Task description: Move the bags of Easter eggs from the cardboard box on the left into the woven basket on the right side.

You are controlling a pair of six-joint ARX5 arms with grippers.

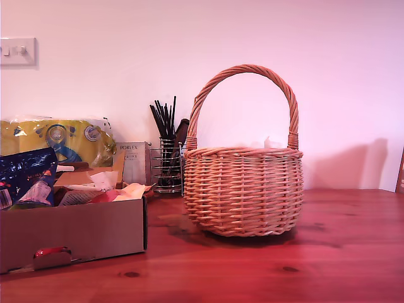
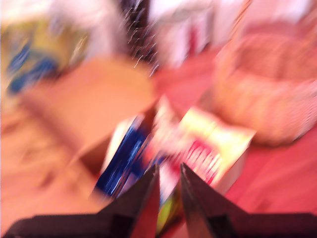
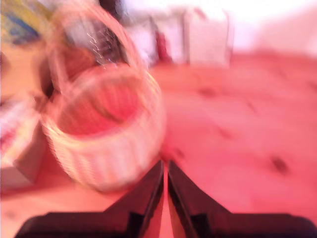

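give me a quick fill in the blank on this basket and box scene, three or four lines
1. The woven basket stands on a wooden ____.
2. The bags of Easter eggs lie in the ____ box.
3. Behind the box sits a big pack coloured mostly ____.
4. In the exterior view, the wire holder with black sticks stands to the basket's ____.

Missing words: table; cardboard; yellow; left

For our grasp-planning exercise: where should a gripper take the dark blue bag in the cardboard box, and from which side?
Grip the dark blue bag by its raised upper edge, coming from above. It stands highest among the packets and clear of the cardboard box walls, so that crinkly edge looks easiest to pinch.
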